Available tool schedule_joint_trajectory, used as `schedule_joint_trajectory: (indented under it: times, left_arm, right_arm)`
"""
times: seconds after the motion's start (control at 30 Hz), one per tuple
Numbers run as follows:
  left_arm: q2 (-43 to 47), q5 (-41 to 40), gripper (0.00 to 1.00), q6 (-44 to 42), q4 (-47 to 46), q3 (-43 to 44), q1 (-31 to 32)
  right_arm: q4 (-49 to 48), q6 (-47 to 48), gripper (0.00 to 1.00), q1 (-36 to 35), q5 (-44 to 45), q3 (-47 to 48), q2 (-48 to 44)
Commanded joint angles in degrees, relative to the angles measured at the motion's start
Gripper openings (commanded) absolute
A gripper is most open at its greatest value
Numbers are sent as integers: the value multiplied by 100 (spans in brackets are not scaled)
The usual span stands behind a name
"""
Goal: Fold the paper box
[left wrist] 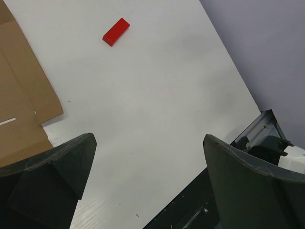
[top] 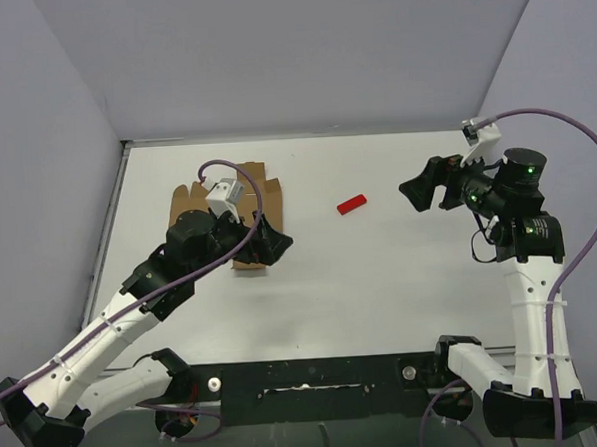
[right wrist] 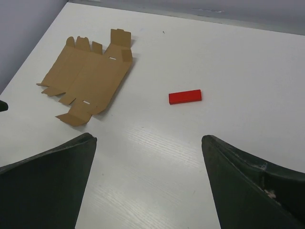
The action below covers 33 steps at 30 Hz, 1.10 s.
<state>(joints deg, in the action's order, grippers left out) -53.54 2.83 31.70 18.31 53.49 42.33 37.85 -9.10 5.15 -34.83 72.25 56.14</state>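
Left tool [left wrist: 148,140]: jaws spread wide, nothing between them. It is held well above the near right edge of the box [right wrist: 88,76]; in the wrist view one finger sits over the sheet's edge, but it does not touch. Right tool [right wrist: 147,139]: jaws likewise spread and empty, raised over the right side of the counter [top: 382,279], well apart from the box and pointed toward it. The box is seen as a flat die-cut sheet lying on the left part of the counter, with its panels, flaps and tabs all in one plane. No crease is raised, no tab is tucked into a slot. A red block [top: 352,204] lies between the box and the right tool, touched by nothing. Progress is judged as nil: no fold is made and the sheet is not yet gripped. All of the work is left: walls to be raised, flaps folded in, tabs seated.
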Motion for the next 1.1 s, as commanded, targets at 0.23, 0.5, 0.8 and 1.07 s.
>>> schedule_joint_trajectory:
  times: [0.23, 0.5, 0.8, 1.07]
  left_arm:
    - [62, 283, 98, 130, -684, -365, -328]
    - [42, 1119, 98, 688, -1466, -1005, -1063]
    - [-148, 987, 98, 602, -1360, -1182, -1183]
    - [-473, 732, 98, 395, -1270, -1249, -1183]
  right_arm:
    - [-486, 6, 98, 17, -46, -23, 113]
    - [-947, 1289, 98, -277, -1628, -716, 9]
    - [-1491, 1634, 98, -346, -2594, -1493, 173]
    - [-2892, 878, 98, 57, -3202, -2478, 339]
